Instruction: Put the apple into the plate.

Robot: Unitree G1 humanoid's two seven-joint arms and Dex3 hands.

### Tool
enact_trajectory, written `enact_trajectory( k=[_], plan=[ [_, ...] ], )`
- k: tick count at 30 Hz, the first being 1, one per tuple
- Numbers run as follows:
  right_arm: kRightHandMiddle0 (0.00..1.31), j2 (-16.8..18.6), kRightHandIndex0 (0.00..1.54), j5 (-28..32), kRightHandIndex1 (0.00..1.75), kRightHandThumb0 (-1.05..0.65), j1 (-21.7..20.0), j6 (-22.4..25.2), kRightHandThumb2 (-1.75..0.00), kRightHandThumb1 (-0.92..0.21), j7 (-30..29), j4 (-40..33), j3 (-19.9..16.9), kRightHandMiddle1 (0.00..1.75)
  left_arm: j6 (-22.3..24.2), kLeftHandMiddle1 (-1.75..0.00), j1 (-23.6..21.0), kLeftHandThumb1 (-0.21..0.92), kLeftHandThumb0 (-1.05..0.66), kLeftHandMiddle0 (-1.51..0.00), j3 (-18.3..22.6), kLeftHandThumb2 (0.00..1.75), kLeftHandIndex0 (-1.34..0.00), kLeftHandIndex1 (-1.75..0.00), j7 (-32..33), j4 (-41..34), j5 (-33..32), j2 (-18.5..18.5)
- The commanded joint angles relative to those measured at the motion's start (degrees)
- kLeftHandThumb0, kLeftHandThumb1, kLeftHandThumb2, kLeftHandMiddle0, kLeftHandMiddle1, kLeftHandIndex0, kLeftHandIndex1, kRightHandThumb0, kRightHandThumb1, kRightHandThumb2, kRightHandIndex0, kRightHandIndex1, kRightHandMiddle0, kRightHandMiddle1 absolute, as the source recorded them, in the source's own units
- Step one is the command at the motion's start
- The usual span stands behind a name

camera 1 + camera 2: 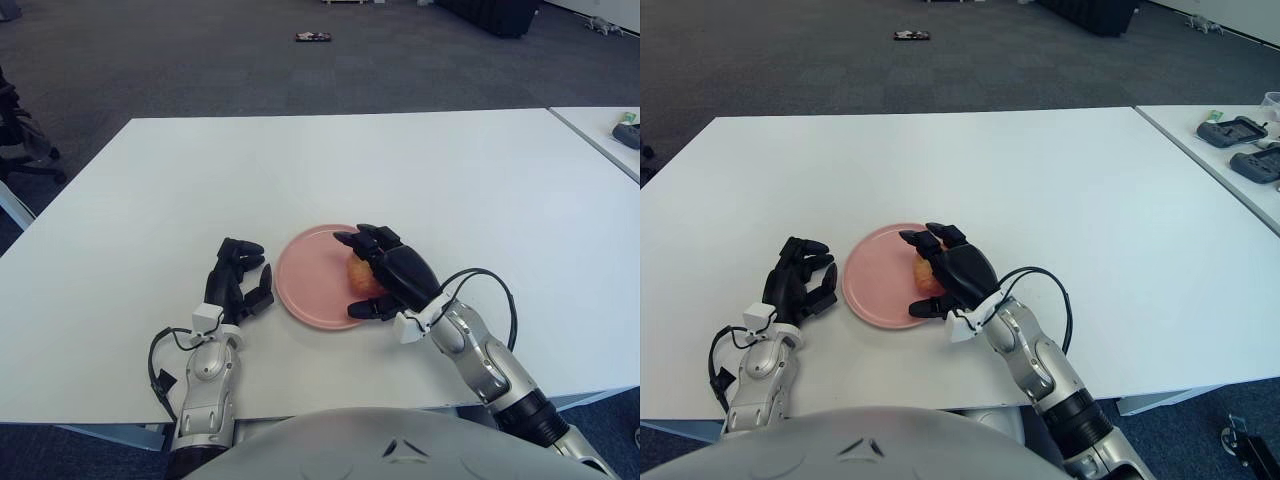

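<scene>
A humanoid robot's right hand (385,272) is cupped over an apple (361,276) at the 3 o'clock side of a pink plate (305,280) on a white table (330,170). The black fingers (362,239) arch across the top of the fruit toward 11 o'clock while the thumb (366,309) curls in beneath it from 6 o'clock, but the hand is open around the apple, not gripping it.

Only a sliver of the fruit shows between the digits: a rounded, orange-red to yellowish skin with a dull surface, most of it hidden under the palm. It cannot be told whether the apple's underside touches the plate or hangs just above it, but it sits within the plate's rim. The plate is round, shallow and plain, lying flat near the table's front edge.

The left hand (240,280) shows just beside the plate at its 9 o'clock side, fingers loosely curled and holding nothing. Silver forearms with black cable loops run back from both wrists toward 6 o'clock.

At 2 o'clock, on a second white table (1230,160) set apart by a narrow gap, lie dark handheld controllers (1231,130). Far off at 12 o'clock a small dark object (312,37) lies on the grey carpet (200,60), and part of a black office chair (20,140) shows at 10 o'clock.
</scene>
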Motion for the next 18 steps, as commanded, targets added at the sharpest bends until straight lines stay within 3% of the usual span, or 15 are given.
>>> enact_trajectory(
  k=[1, 9, 18],
  plan=[
    [0.0, 0.2, 0.0, 1.1, 0.0, -1.05, 0.4, 0.9, -0.58, -0.92, 0.9, -1.1, -0.3, 0.0, 2.1, -1.51, 0.4, 0.55, -0.01, -0.48, 0.2, 0.97, -0.34, -1.75, 0.1, 1.4, -0.6, -0.2],
    [0.0, 0.6, 0.0, 1.6, 0.0, -1.05, 1.3, 0.6, -0.5, -0.92, -0.6, -1.4, -0.8, 0.0, 2.7, -1.51, 0.5, 0.55, -0.01, -0.47, 0.1, 0.97, -0.35, -1.75, 0.3, 1.1, -0.4, -0.3],
    [0.0, 1.5, 0.0, 6.6, 0.0, -1.05, 3.3, -5.2, -0.56, -0.92, -7.6, 0.4, -3.2, 0.0, 2.3, -1.52, 0.4, 0.55, -0.01, -0.47, 0.1, 0.98, -0.36, -1.75, 0.4, 1.3, -0.1, -0.3]
  ],
)
